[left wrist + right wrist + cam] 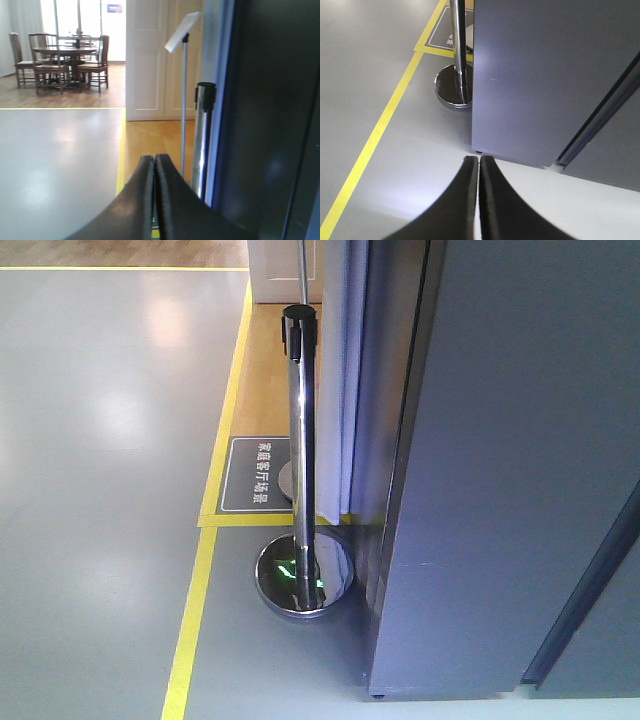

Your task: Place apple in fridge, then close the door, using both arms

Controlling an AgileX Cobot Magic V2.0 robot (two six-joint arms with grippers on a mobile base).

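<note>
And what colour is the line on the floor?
Yellow. The floor line shows best in the exterior front-facing view, running past the shiny post's base.

Both grippers pressed closed, nothing between the fingers.

Left gripper (154, 161) points level, straight ahead, its two black curved fingers (135, 200) meeting tip to tip with only a hairline seam between them. Right gripper (479, 161) tilts downward toward the floor, fingers (500, 205) likewise pressed together along their length. Neither arm shows in the front view.
</note>
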